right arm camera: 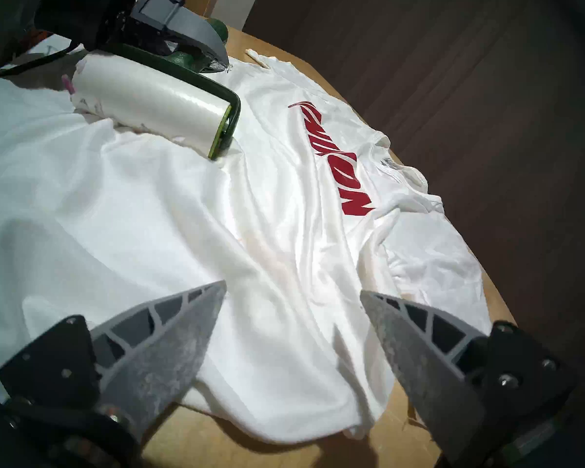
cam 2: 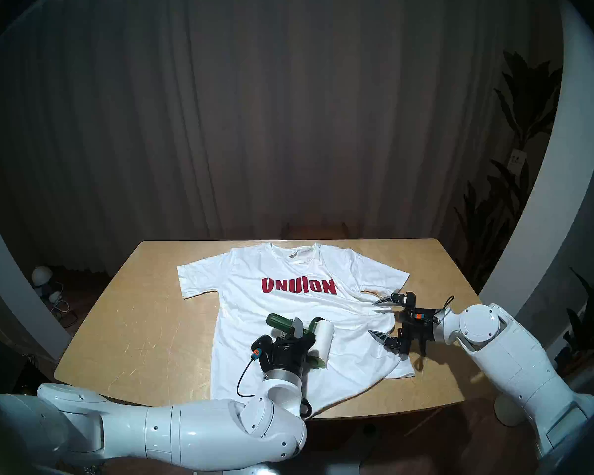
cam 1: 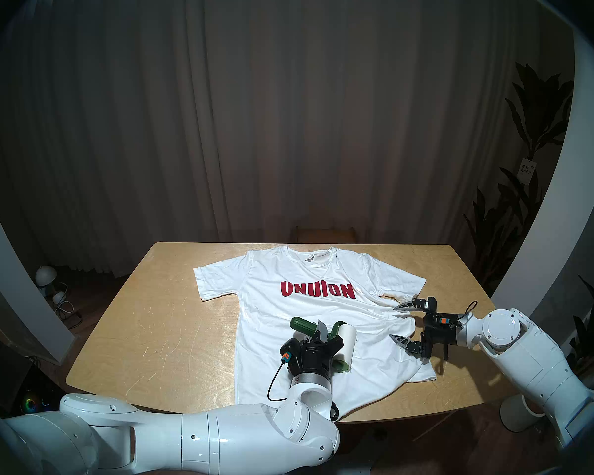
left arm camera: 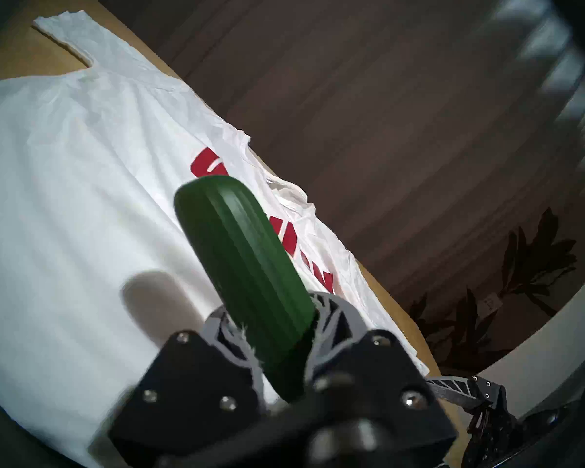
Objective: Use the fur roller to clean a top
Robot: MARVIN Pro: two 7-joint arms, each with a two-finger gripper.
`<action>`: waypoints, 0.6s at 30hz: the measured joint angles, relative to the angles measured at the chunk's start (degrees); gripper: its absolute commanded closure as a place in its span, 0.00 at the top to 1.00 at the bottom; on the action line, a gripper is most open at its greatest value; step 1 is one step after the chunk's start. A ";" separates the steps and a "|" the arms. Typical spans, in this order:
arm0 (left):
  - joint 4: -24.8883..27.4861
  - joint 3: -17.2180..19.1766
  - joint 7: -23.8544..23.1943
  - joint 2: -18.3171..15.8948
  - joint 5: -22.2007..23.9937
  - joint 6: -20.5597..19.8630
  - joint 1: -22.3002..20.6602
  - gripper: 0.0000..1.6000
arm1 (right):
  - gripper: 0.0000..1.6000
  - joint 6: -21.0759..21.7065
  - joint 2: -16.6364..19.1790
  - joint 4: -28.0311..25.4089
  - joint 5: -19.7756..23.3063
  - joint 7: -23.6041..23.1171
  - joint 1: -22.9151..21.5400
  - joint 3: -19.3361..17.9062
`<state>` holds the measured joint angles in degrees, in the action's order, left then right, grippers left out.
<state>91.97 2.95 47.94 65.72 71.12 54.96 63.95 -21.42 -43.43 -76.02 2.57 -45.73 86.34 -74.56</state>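
Left tool [cam 1: 314,332] pinches fur roller [cam 1: 345,344] by green handle, white roll lying on top's [cam 1: 288,313] lower front; fingertips hidden behind handle. Right tool [cam 1: 401,323] spread wide over bunched right side edge. Top spread on surface [cam 1: 172,327], near hem cut off by arm.

**Dim curtained room around a pale wooden worktop**

We see a light plywood worktop with rounded corners [cam 1: 172,327], backed by a heavy brown pleated curtain [cam 1: 254,121]. Dark leafy houseplants [cam 1: 528,128] stand at the right. A small white dome lamp [cam 1: 46,275] sits on the dark floor, left.
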 measured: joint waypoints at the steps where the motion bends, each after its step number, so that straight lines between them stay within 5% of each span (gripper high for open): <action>1: 0.25 0.16 0.26 -0.24 -0.08 0.00 0.13 0.00 | 1.00 0.01 0.03 0.01 0.01 -0.02 -0.05 0.06; 18: 3.65 2.49 1.72 -4.94 -4.66 -0.15 3.14 0.00 | 1.00 0.21 0.53 0.12 0.33 -0.12 -0.67 1.07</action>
<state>95.62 5.44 49.66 60.79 66.46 54.81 67.09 -21.21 -42.90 -75.90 2.91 -45.86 85.67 -73.49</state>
